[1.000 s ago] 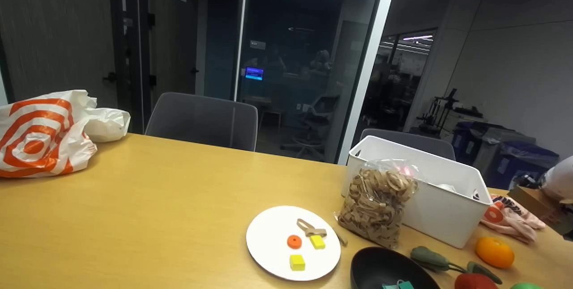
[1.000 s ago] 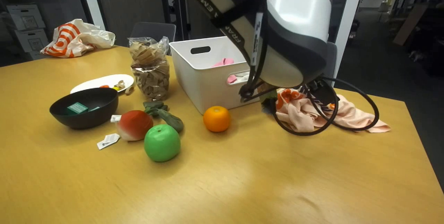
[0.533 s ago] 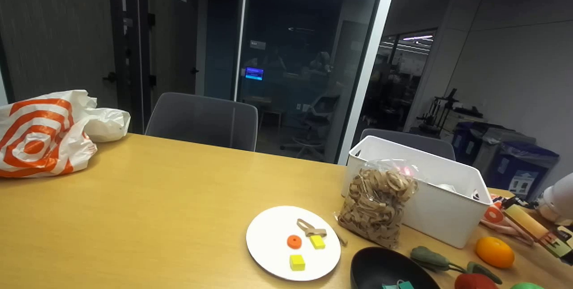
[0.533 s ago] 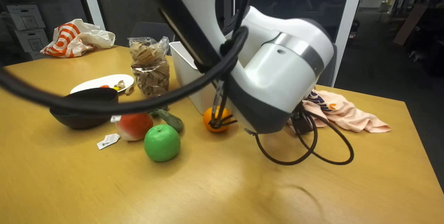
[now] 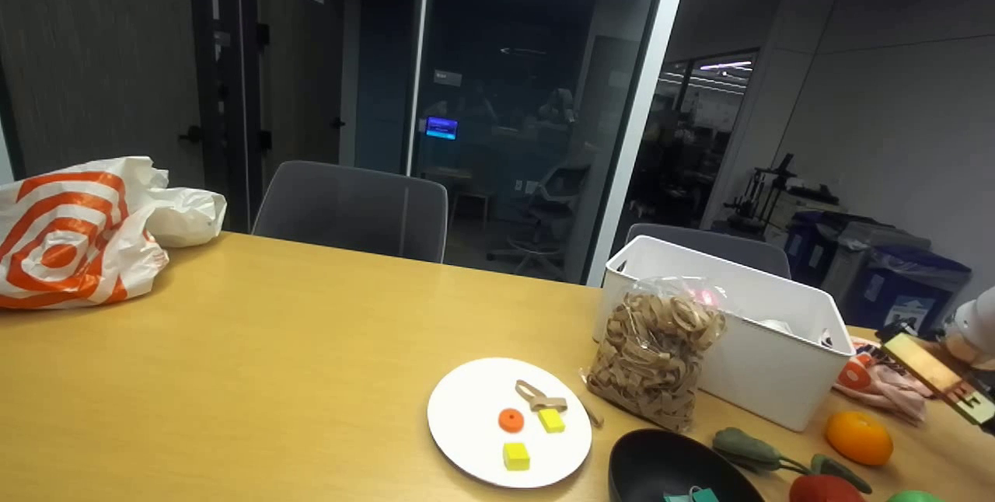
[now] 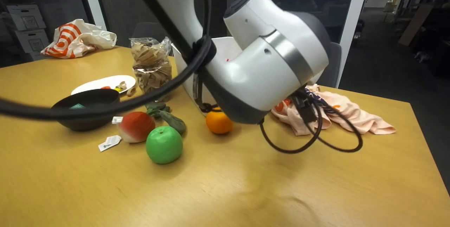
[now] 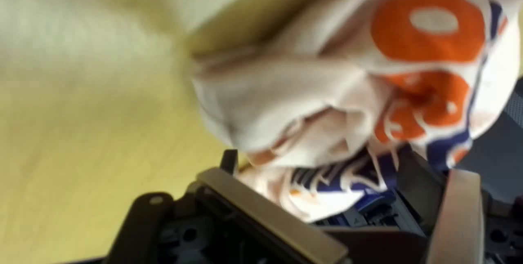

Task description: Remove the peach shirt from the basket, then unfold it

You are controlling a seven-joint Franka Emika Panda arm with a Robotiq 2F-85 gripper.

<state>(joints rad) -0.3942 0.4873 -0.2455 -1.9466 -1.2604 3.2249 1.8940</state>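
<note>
One crumpled peach shirt [image 7: 282, 96] on the table [image 5: 311, 378], just beside the white basket [image 5: 777, 374], gripper [image 7: 338, 176] near the shirt, jaws wide apart.

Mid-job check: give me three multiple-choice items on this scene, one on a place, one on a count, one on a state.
1. Where is the shirt?
A) on the table, beside the basket
B) in the basket
C) in the bowl

2. How many yellow blocks are on the plate?
A) one
B) two
C) four

3. How does the tool stand?
A) shut on the shirt
B) shut, empty
C) open

1: A, both exterior views show it lying there.
2: B, an exterior view shows the pair, apart from each other.
3: C, the wrist view shows its fingers apart, gripping nothing.
</note>
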